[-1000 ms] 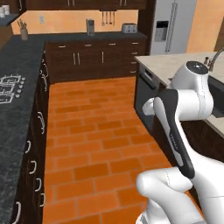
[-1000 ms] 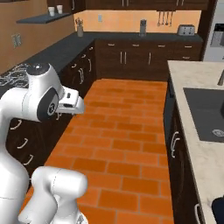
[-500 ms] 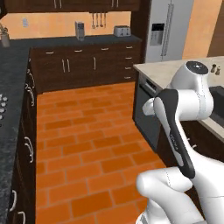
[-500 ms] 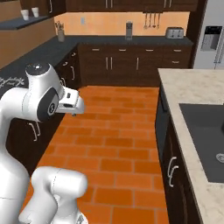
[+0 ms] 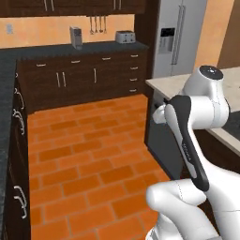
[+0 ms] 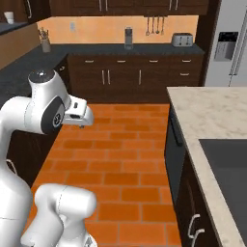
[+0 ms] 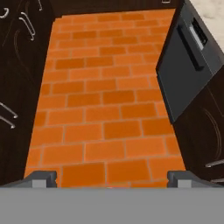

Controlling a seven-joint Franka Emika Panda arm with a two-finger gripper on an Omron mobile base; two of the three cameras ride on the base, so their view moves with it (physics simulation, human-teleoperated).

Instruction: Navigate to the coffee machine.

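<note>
- Gripper (image 7: 112,177) empty, fingertips (image 7: 43,177) spread wide apart, pointed down at brick floor (image 7: 105,109) directly below.
- Arm tucked over base, hand held roughly mid-aisle; dark cabinet fronts (image 7: 17,65) on one side of hand, dishwasher door (image 7: 186,65) on the other.
- Coffee machine (image 5: 75,37) far ahead of gripper on back counter (image 5: 84,48), slightly left of heading; toaster (image 5: 124,36) just beyond to its right.
- Risk: clipping island corner (image 5: 161,84) or dishwasher if base drifted right; aisle narrow.
- Risk: stopping at toaster instead, both being grey and close together on same counter.
- Risk: overshoot into lower cabinets (image 5: 79,82) under counter if braking came late.
- Risk: parking off-axis, leaving machine outside arm reach.
</note>
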